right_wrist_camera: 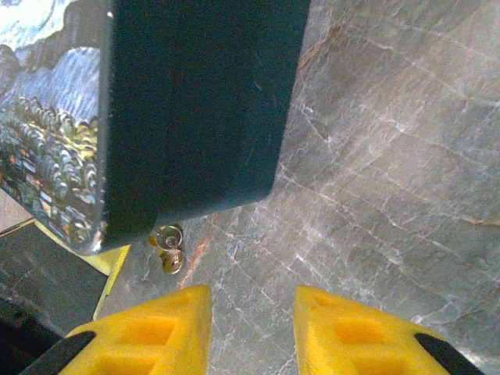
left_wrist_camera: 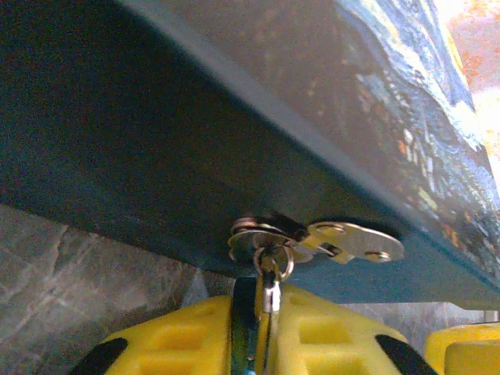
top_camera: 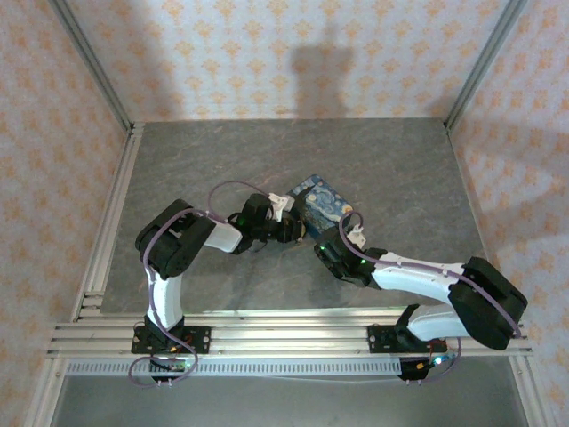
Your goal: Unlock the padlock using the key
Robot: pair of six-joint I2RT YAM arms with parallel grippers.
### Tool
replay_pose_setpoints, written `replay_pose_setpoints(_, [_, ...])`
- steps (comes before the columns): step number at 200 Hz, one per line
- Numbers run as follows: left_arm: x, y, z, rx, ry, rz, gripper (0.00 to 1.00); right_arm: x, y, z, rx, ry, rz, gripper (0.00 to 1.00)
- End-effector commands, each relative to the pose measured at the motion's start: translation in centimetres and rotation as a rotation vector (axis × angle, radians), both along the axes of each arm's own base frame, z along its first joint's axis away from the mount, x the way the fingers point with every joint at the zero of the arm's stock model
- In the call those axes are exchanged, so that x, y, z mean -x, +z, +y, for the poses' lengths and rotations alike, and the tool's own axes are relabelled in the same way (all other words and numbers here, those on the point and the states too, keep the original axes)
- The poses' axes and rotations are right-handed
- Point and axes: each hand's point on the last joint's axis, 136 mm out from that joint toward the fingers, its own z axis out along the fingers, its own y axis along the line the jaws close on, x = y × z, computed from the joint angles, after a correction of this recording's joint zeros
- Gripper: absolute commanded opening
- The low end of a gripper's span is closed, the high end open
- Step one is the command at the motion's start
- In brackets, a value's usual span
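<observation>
Brass padlock (left_wrist_camera: 245, 326) inside left tool's (left_wrist_camera: 262, 303) grip

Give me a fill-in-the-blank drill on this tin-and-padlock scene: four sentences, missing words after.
1. The left gripper is ____ on the small padlock hanging from the hasp on the tin.
2. The right gripper stands ____, with only bare table between its fingers.
3. The fingers of both grippers are ____ in colour.
4. The tin's painted face shows mostly ____ swirls.

Missing words: shut; open; yellow; blue.
</observation>
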Motion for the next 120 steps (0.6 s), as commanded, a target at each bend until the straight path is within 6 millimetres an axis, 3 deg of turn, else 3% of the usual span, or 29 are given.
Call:
replay_pose_setpoints(1, [0.0,-3.7,1.6,-0.122,0.058,0.069,0.14,-0.4,0.4,-0.9,0.049,-0.02,-0.029,0.33])
replay_pose_setpoints(41, [0.0,-3.3,1.4,-0.103,0.05,0.064,0.0,-0.9,0.6,-1.5,0.028,-0.015,-0.036,0.33])
replay_pose_setpoints(120, [0.0,-0.4,-0.2,0.047,0.043,0.096,0.0,-3.5,2.6,-2.7,-0.05,0.096,-0.112,0.26])
